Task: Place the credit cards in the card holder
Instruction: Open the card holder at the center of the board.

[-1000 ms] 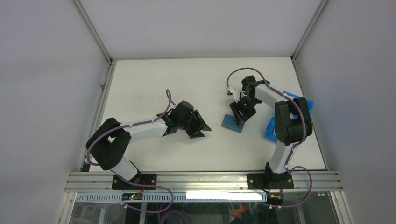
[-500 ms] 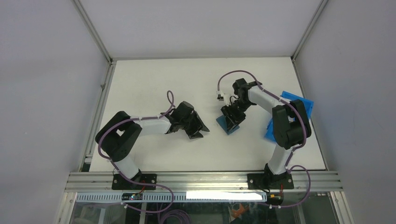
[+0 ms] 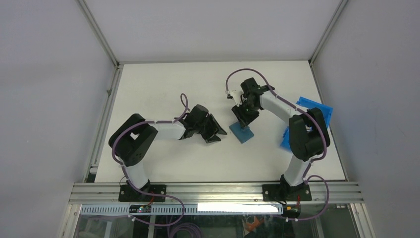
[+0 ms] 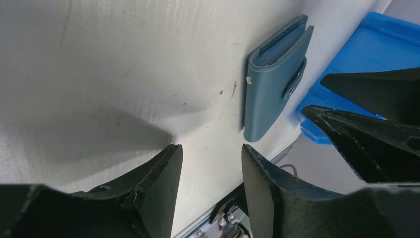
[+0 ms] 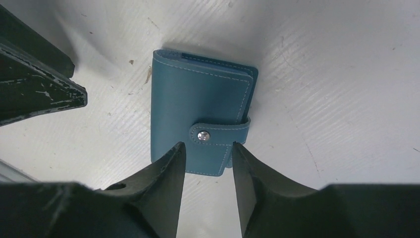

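Note:
The card holder (image 3: 242,133) is a teal-blue wallet lying shut and flat on the white table, its snap tab buttoned (image 5: 203,136). It also shows in the right wrist view (image 5: 198,99) and the left wrist view (image 4: 275,74). My right gripper (image 3: 241,119) (image 5: 208,146) is open and empty, its fingertips just above the wallet's tab end, one on each side of the button. My left gripper (image 3: 221,134) (image 4: 210,148) is open and empty, just left of the wallet and pointing at it. No credit cards are in view.
A bright-blue plastic bin (image 3: 311,105) stands at the table's right edge, partly hidden by the right arm; it also shows in the left wrist view (image 4: 366,44). The left gripper's fingers (image 5: 34,74) show at the left of the right wrist view.
My right gripper has moved left and back; the wallet has shifted left, turned and now lies flat. My left gripper has edged right toward the wallet.

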`<state>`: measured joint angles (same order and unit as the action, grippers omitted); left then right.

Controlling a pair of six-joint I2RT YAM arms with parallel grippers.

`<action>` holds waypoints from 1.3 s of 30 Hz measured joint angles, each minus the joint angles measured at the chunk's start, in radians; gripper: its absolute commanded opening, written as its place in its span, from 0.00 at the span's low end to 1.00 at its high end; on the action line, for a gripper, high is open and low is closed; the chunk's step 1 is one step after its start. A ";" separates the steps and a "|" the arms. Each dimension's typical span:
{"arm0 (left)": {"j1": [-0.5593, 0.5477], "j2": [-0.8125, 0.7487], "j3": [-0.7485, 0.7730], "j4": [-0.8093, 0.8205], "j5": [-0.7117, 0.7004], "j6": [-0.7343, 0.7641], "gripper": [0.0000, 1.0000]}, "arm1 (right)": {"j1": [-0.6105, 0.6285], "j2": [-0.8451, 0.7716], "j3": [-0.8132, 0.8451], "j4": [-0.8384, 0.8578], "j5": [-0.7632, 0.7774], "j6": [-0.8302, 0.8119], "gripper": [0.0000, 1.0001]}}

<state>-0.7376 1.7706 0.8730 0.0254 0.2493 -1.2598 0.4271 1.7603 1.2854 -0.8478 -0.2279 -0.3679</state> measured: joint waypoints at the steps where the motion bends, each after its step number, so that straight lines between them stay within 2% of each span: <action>1: 0.000 0.008 0.000 0.007 0.001 -0.008 0.49 | 0.005 0.006 0.000 0.005 0.010 0.003 0.43; 18: -0.001 0.091 0.022 0.124 0.051 -0.080 0.49 | 0.067 0.042 -0.055 0.047 0.081 0.027 0.42; 31: -0.003 0.115 0.029 0.161 0.074 -0.090 0.51 | 0.077 0.053 -0.044 0.051 0.134 0.048 0.01; 35: -0.003 0.126 0.035 0.182 0.078 -0.092 0.55 | 0.063 0.039 -0.050 0.051 0.080 0.064 0.00; 39: -0.003 0.134 0.042 0.193 0.086 -0.088 0.57 | 0.026 0.012 -0.074 0.043 -0.050 0.077 0.00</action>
<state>-0.7406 1.9041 0.9150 0.2188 0.3351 -1.3476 0.4534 1.7725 1.2110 -0.8047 -0.2779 -0.2905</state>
